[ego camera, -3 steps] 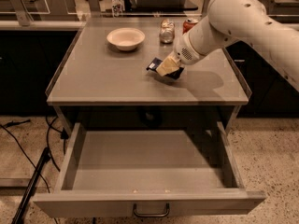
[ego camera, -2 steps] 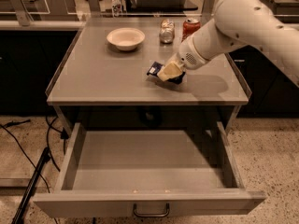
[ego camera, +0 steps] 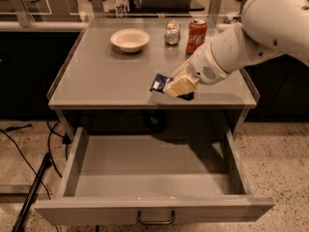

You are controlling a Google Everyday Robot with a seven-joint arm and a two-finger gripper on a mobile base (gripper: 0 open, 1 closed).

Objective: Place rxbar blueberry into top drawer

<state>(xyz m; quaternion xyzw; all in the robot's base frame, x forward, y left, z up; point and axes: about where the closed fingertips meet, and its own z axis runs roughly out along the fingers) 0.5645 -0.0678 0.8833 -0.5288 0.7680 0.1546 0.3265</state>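
Here the claw [ego camera: 177,87] hangs over the front edge of the surface [ego camera: 96,76], seemingly clenched on the rxbar blueberry [ego camera: 159,82], though the contact itself is hidden. Best to carry the bar forward past that edge, lower it well inside the open top drawer [ego camera: 145,168], then release.

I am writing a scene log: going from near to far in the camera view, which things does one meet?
Dark metal bar handle → wide grey open top drawer → small flat dark-blue rxbar blueberry wrapper, held by the gripper over the grey table's front edge → red soda can at the back.
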